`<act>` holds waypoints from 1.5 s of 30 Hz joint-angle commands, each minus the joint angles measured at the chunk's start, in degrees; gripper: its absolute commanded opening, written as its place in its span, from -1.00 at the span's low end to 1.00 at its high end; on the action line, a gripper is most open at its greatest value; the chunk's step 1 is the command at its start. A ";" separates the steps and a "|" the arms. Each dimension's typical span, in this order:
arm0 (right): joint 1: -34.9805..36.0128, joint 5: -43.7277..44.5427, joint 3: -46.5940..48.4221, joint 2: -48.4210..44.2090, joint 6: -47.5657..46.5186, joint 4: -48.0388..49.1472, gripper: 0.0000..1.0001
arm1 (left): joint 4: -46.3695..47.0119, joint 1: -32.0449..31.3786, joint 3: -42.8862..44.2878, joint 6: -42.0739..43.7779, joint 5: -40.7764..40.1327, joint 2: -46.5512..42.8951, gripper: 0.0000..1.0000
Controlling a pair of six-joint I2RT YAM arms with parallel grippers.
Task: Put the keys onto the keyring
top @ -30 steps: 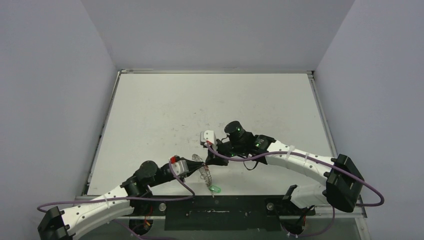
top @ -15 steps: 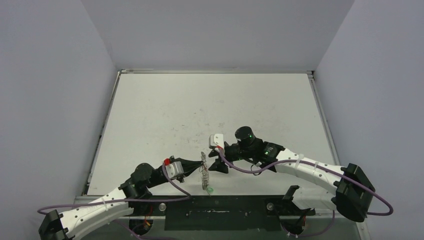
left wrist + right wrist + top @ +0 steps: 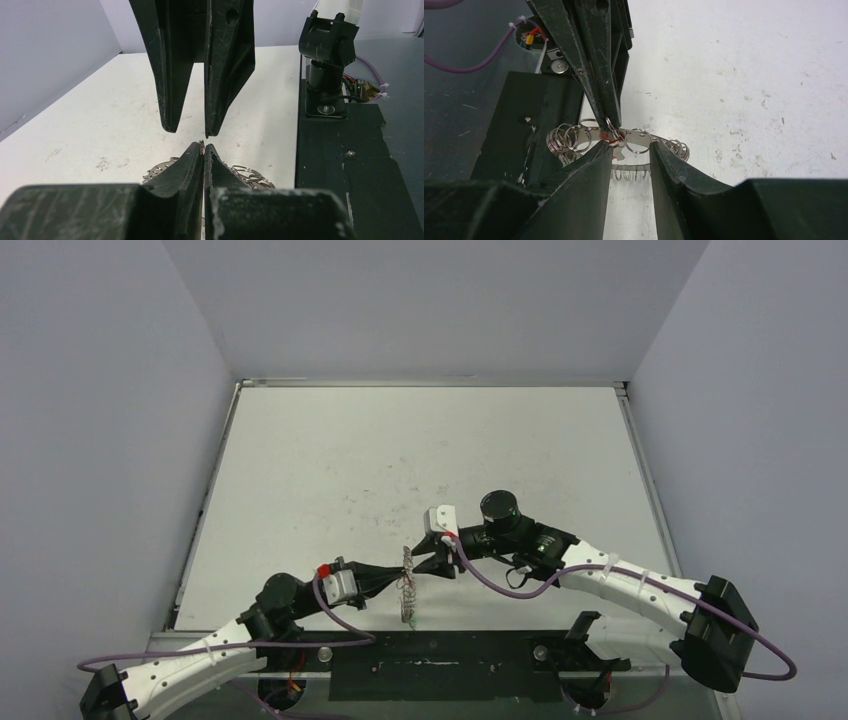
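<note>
My left gripper (image 3: 403, 576) is shut on the rim of the keyring (image 3: 407, 588) and holds it on edge well above the table. In the right wrist view the keyring (image 3: 644, 135) is a silver band fringed with wire loops, and the left fingertips (image 3: 608, 116) pinch its top edge. A red tag (image 3: 612, 141) hangs at the ring right by that grip. A speck of green (image 3: 565, 163) shows under the loops on the left. My right gripper (image 3: 631, 150) is open and empty, its fingertips just to the right of the ring. It faces the left gripper (image 3: 204, 146).
The black base plate (image 3: 345, 165) with the right arm's mount (image 3: 327, 95) lies along the table's near edge, just beside the ring. The white table (image 3: 420, 460) stretches beyond, walled on three sides.
The left arm has risen slightly and still holds the keyring on edge. The right gripper has risen a little and stayed close to the ring. The green tag is now mostly hidden under the ring.
</note>
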 commanded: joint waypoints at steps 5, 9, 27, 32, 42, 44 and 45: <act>-0.13 -6.30 1.08 2.19 -0.22 5.37 -0.31 | 7.14 -0.20 0.56 -1.32 0.83 -0.84 -1.00; 0.30 -6.78 1.55 3.04 -0.18 5.78 -0.34 | 7.48 -0.19 0.51 -1.46 0.83 -0.59 -1.00; 1.65 -6.46 2.16 3.21 1.31 7.84 -0.69 | 7.84 -0.21 0.60 -1.90 1.18 0.30 -1.00; 1.67 -5.82 2.14 2.63 0.27 5.88 -1.00 | 8.09 -0.13 0.56 -1.99 0.99 0.26 -1.00; 1.49 -0.26 6.94 1.95 -0.41 -7.33 -1.00 | 4.22 -0.17 0.38 -2.21 -2.41 -3.15 -0.38; 1.47 0.96 9.00 2.77 -0.46 -11.48 -1.00 | 0.80 -0.24 1.19 -1.67 -3.03 -4.32 -0.30; 1.45 1.48 10.12 3.31 -0.66 -13.57 -1.00 | -1.33 -0.15 1.86 -1.23 -3.38 -4.78 -0.29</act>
